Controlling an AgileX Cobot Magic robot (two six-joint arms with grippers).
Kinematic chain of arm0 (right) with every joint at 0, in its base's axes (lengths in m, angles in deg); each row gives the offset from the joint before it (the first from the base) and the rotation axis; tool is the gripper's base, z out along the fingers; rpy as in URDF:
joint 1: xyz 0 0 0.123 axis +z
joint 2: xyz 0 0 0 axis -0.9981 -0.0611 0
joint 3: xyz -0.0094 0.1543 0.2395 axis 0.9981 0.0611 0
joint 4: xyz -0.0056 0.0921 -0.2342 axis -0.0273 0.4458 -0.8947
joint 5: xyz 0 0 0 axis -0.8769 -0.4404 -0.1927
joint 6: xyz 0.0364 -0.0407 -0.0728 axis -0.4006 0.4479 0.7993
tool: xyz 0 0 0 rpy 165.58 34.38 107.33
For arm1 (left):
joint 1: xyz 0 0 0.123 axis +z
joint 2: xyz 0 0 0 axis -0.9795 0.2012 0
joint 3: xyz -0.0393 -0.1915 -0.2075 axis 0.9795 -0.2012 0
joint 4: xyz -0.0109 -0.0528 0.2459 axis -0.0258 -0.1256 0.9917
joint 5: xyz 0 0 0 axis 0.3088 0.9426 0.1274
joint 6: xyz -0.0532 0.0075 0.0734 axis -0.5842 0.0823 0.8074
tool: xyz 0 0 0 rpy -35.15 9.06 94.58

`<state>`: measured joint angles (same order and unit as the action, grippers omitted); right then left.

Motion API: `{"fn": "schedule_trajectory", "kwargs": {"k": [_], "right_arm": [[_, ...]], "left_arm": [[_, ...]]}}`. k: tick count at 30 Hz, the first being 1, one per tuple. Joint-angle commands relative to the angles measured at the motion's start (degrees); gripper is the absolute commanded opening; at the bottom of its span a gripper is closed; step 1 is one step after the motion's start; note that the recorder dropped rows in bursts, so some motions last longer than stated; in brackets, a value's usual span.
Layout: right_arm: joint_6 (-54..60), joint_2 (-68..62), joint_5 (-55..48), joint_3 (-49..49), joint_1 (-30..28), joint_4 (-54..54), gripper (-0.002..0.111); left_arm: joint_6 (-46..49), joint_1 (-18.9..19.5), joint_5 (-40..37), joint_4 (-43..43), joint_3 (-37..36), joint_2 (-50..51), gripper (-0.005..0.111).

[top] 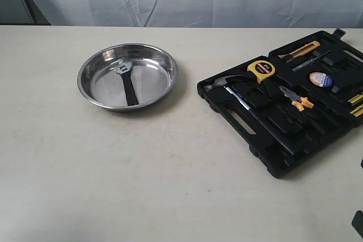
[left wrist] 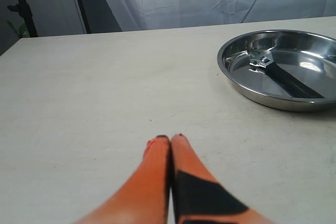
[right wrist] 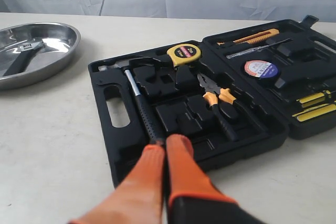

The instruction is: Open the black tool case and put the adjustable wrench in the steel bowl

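1. I see the adjustable wrench (top: 127, 80) lying flat inside the steel bowl (top: 159, 80), silver head toward the far rim, black handle toward the near rim
2. The bowl stands on the tabletop (left wrist: 79, 103), well apart from the black tool case (top: 306, 128), which lies open
3. My left jaws are closed on nothing: the orange fingers (left wrist: 152, 182) press tip to tip over bare tabletop, and the bowl with the wrench sits well apart from them
4. My right jaws are also closed and empty; their fingers (right wrist: 142, 182) hang short of the near edge of the case, far from the wrench
5. Both wrist views cut the bowl off at the frame edge, and the exterior view crops the case on the right
6. The wrench head is too small for me to make out its opening
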<state>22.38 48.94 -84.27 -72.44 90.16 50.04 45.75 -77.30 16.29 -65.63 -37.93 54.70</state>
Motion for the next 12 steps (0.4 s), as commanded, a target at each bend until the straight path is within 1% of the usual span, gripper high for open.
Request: {"fn": "schedule_trajectory", "kwargs": {"k": [1, 12], "right_arm": [[0.24, 0.44, 0.71, 0.29, -0.28, 0.22, -0.001], [-0.01, 0.44, 0.71, 0.29, -0.28, 0.22, -0.001]], "left_arm": [[-0.03, -0.1, 0.6, 0.17, 0.06, -0.21, 0.0], [-0.03, -0.1, 0.6, 0.17, 0.06, -0.21, 0.0]]}}
